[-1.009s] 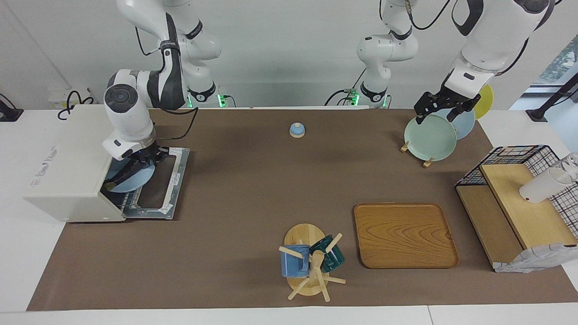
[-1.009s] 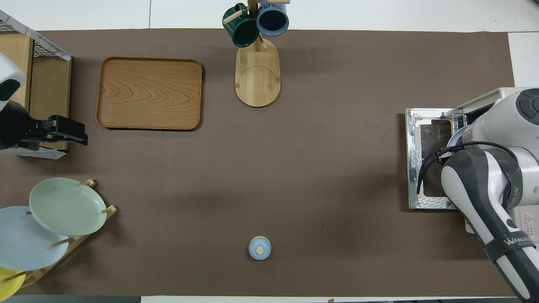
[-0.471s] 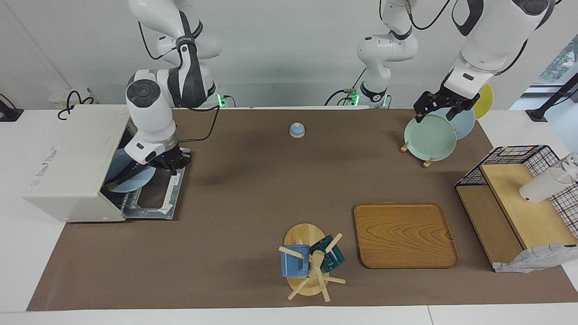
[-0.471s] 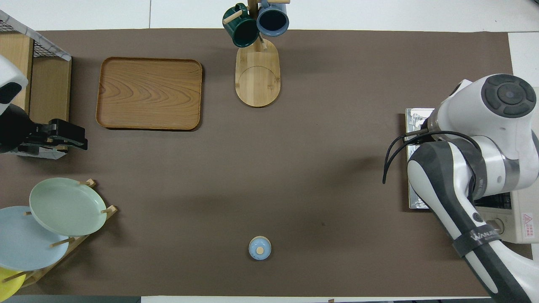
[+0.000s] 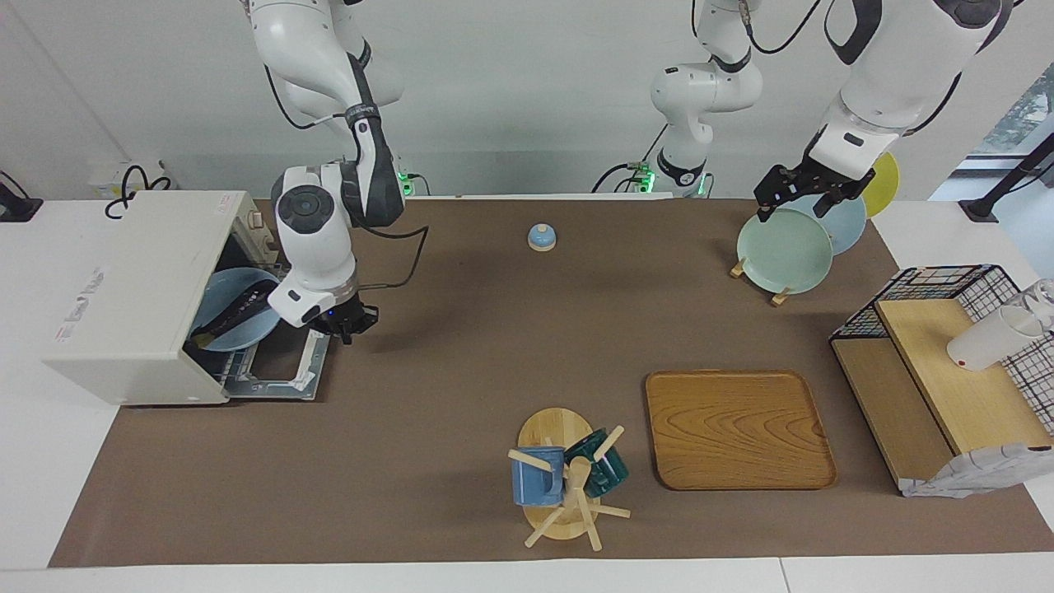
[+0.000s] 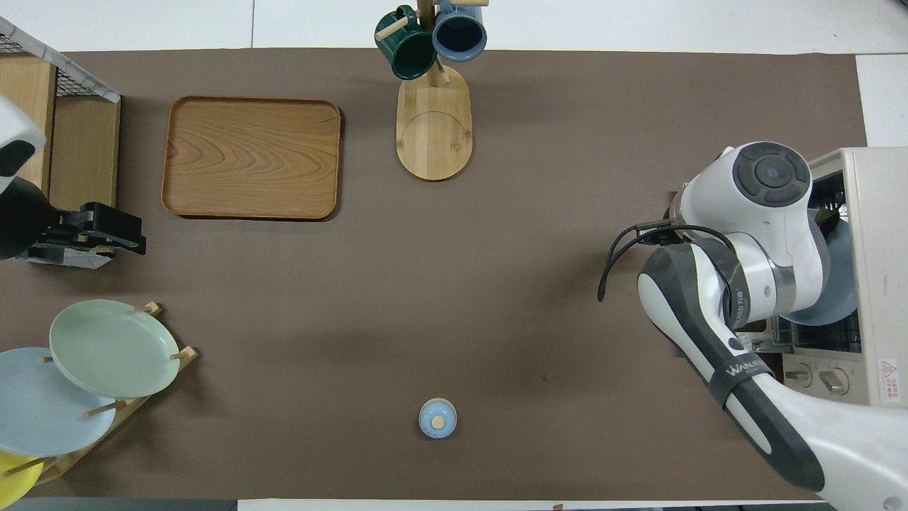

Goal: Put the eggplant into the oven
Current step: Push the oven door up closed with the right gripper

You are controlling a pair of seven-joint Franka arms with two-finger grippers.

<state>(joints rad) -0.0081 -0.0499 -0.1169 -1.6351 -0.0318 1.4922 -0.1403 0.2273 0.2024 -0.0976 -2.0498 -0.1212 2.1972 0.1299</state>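
The right gripper [image 5: 346,324], seen from the facing camera, hung clenched and empty just over the outer edge of the oven [image 5: 136,296] door [image 5: 280,366], which lay dropped flat on the brown mat [image 5: 461,354]. The eggplant [image 5: 235,313] lay slantwise on a blue plate [image 5: 233,321] on the rack inside the oven's open mouth, apart from the gripper. Open mat stretched from the door's edge toward the mug stand [image 5: 564,482] and the wooden tray [image 5: 739,428]; a small blue lidded jar [image 5: 541,237] stood alone nearer the robots. The left gripper [image 5: 803,193] waited high between the plate rack and the wire basket, its fingers spread and holding nothing. A second earlier the right gripper had been down over the plate inside the oven; since then it had drawn out past the door and shut, leaving eggplant and plate in place.

From overhead, the right arm's wrist covered its own gripper and most of the door. A slice of the blue plate [image 6: 837,284] showed in the oven [image 6: 869,277] mouth, with a dark tip of the eggplant [image 6: 824,216] at its farther rim. The left gripper [image 6: 106,228] reached in at the left arm's end of the table, just beside the wire basket [image 6: 60,135]. The mat [image 6: 440,298] between both arms lay open apart from the jar [image 6: 438,418]. Earlier the right arm had sat deeper over the oven.
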